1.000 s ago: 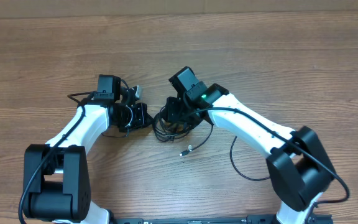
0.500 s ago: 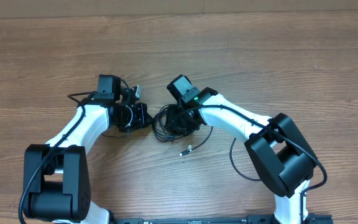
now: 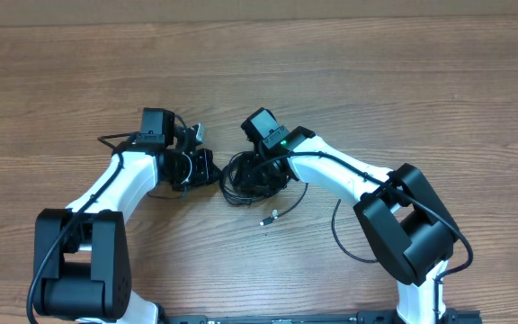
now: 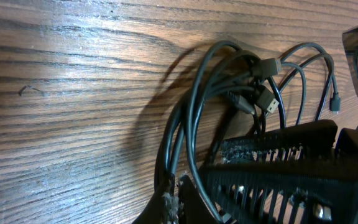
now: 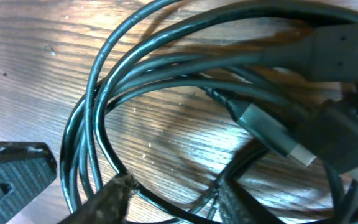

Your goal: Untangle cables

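The left gripper (image 4: 180,194) is closed and empty, its tip just beside the cables (image 4: 190,118). We read the right gripper (image 5: 67,186) as partly open, straddling some strands, probably to draw them apart. The cables lie on the table (image 3: 376,90) between both grippers. Crossed loops and a silver plug (image 5: 278,137) lying over them obstruct separation.
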`<control>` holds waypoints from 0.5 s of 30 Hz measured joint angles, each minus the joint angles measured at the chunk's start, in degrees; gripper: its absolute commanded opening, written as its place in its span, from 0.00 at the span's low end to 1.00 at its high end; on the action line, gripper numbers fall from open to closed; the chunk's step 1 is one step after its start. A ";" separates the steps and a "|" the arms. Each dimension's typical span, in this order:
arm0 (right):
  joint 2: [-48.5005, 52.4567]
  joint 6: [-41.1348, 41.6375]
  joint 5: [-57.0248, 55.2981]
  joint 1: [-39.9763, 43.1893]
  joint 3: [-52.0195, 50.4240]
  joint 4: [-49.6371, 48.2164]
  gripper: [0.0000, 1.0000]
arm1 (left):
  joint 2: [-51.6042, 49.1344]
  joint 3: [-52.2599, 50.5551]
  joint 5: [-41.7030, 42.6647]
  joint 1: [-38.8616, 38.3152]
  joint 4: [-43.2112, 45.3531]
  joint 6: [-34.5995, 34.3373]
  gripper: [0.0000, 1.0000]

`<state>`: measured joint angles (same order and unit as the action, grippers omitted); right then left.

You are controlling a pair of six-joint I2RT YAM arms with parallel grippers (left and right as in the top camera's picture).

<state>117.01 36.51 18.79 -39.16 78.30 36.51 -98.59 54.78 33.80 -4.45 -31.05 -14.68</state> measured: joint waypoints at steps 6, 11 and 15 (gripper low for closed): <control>0.00 -3.58 1.79 0.00 0.00 -0.83 0.52 | 0.00 0.00 0.00 0.00 0.02 0.00 0.04; 0.00 -4.46 2.23 0.00 0.00 -0.98 0.52 | 0.00 0.00 0.68 0.00 0.46 0.00 0.04; 0.00 -4.85 2.36 0.00 0.00 -1.01 0.55 | 0.00 0.00 1.09 0.00 0.46 0.00 0.04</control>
<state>117.01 31.66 21.15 -39.16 78.30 35.51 -98.59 54.78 34.89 -4.45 -30.59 -14.68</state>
